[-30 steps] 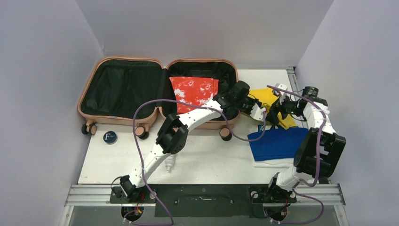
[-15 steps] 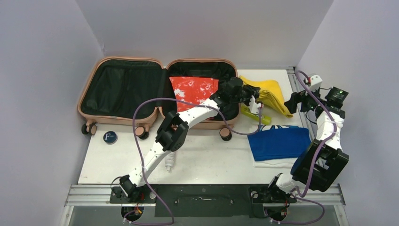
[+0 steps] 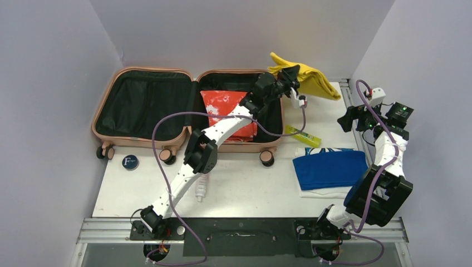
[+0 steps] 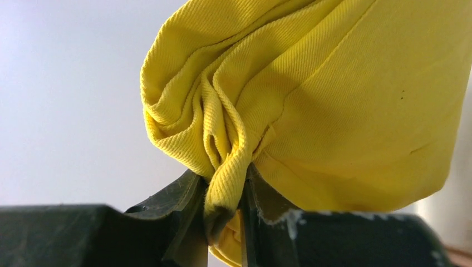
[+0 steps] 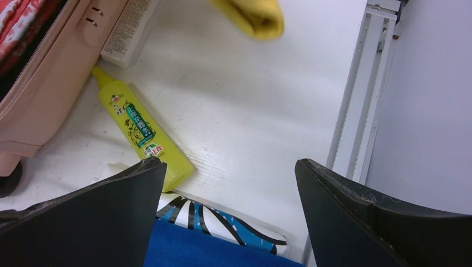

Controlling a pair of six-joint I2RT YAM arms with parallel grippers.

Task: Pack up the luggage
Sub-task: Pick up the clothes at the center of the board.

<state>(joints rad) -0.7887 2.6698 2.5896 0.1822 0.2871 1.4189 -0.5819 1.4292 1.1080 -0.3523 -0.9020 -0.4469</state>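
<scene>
The luggage (image 3: 142,105) lies open and flat on the tabletop (image 3: 245,189), both black-lined shells facing up, hinge down the middle, wheels toward my bases. A red-and-white cloth (image 3: 225,105) lies in its right shell; the left shell shows only lining.

My left end effector (image 3: 290,78) (image 4: 225,211) is raised over the far right corner of the luggage, pinched narrow on a bunched fold of a yellow cloth (image 3: 311,78) (image 4: 311,100). The cloth is off the tabletop and trails out to the right of the luggage.

My right end effector (image 3: 349,118) (image 5: 228,167) hangs well to the right of the luggage, spread wide with nothing between its fingers.

A yellow-green tube (image 3: 303,135) (image 5: 139,133) lies on the tabletop just beside the luggage's right wall. Farther right and nearer my bases sits a blue folded cloth (image 3: 328,168) (image 5: 222,253). A round dark tin (image 3: 129,162) rests near the luggage's left wheels.
</scene>
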